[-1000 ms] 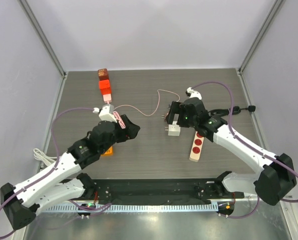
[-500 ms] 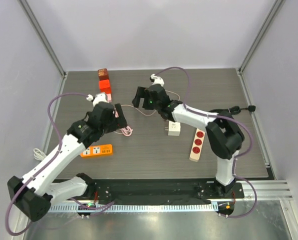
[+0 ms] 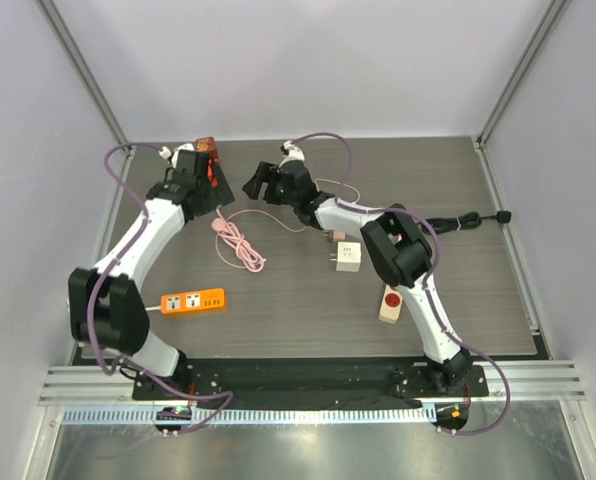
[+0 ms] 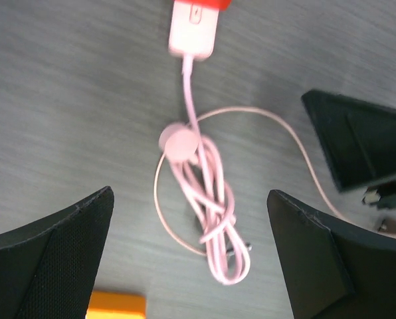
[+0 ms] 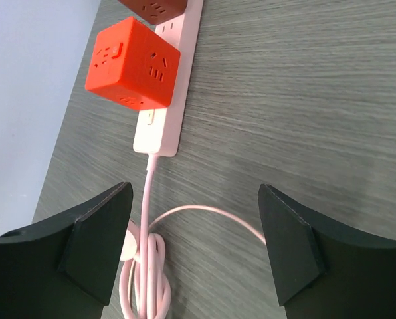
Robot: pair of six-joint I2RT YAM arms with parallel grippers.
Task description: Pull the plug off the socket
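Hovering by the orange cube socket (image 5: 128,63), left pincer (image 4: 190,193) and right pincer (image 5: 195,186) gape wide, empty — the red plug (image 4: 195,36) sits seated, the pull not yet begun.

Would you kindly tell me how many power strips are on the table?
3: an orange strip front left, a red-socket strip beside the right arm, and a white strip back left carrying red cubes. The arms may hide others.

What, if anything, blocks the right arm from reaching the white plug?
Probably nothing, so likely yes: its open tool hangs just short of the plug, with only bare table and the loose pink cable between them.
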